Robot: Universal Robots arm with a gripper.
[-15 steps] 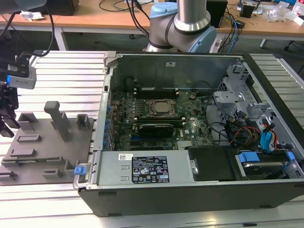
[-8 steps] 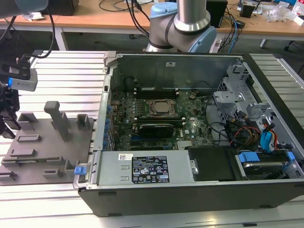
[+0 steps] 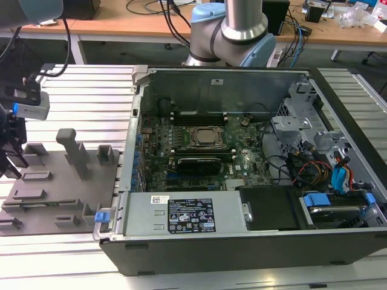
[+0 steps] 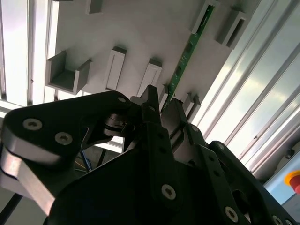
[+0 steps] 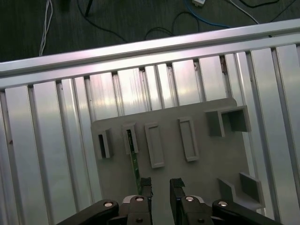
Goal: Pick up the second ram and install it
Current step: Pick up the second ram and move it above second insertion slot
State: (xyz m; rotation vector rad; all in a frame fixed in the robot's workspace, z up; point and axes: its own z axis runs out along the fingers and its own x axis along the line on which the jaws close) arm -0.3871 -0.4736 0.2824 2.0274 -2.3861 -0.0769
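A: While the gripper (image 5: pixel 161 185) hangs over the grey holder plate (image 5: pixel 206 159), where is the second ram (image 5: pixel 133 161)?

B: On the plate. It is a thin green stick standing on its long edge, with its far end seated in a slotted holder block (image 5: pixel 125 138). Its near end runs right up to the fingertips.

A: Between them?

B: I cannot tell. In the first wrist view it passes just beside one of the fingers (image 5: pixel 146 186), on the outer side. In the second wrist view its end drops out of sight where the two tips meet the picture. I cannot tell whether it touches either.

A: And the jaws — clenched or released?

B: Released. They stand apart with bare plate showing in the gap, and they grasp nothing.

A: What about the machine?

B: In the exterior view the plate lies on the ribbed aluminium table (image 3: pixel 78 90), at the exterior view's left. The open computer case (image 3: pixel 242 254) sits just beside it to the right, with the motherboard (image 3: pixel 242 160) exposed — well apart from the stick.
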